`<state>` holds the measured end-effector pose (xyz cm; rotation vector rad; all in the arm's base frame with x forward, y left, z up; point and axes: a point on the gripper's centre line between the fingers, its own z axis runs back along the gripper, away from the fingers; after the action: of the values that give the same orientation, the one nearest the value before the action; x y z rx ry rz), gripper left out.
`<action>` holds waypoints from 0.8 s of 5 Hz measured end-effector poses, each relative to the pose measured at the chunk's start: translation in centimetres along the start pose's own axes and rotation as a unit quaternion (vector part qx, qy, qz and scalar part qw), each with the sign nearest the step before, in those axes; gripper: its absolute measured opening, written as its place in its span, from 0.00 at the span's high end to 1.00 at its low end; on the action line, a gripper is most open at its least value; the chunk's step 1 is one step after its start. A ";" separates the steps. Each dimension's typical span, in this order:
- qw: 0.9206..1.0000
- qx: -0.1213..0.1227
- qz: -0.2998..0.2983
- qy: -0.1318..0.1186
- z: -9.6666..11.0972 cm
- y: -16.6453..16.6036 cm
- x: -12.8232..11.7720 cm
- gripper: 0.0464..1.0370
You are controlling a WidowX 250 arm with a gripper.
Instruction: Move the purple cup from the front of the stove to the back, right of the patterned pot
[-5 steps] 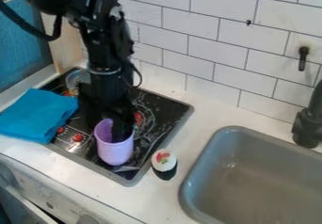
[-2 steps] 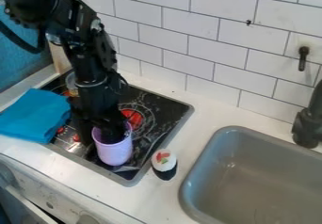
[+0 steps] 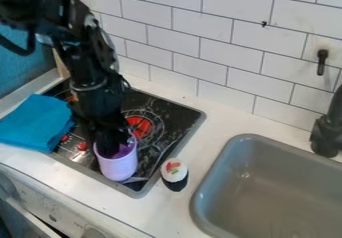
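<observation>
Carefully, in the camera view, work your gripper gently at the mouth of the purple cup, upright near the front edge of the stovetop. It is closing, but I cannot tell whether it is clamped on the rim. Avoid sideways pushes, which could tip the cup towards the nearby sushi toy.

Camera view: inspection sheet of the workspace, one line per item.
Surface: white counter; black stovetop with pale streaks.
Things at gripper: light-purple cup, mouth up, at the stovetop's front part.
Clutter: folded blue cloth, left; white-and-black toy sushi roll between stovetop and sink.
Gripper: black two-finger gripper at the cup's mouth; hold unclear.
Cables: black cable loops beside arm, upper left.
Surroundings: white tile wall, grey sink, black faucet.
</observation>
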<state>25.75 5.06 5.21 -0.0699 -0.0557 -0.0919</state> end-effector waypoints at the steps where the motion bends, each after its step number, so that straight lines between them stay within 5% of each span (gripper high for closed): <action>1: 1.000 0.004 -0.010 0.001 1.0 0.3 0.4 0.94; 2: 0.999 0.015 -0.019 -0.026 2.6 1.5 3.3 0.95; 4: 0.999 0.024 0.010 -0.031 2.5 4.6 7.6 0.95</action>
<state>33.63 9.16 7.86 -0.0263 -0.1187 -0.0679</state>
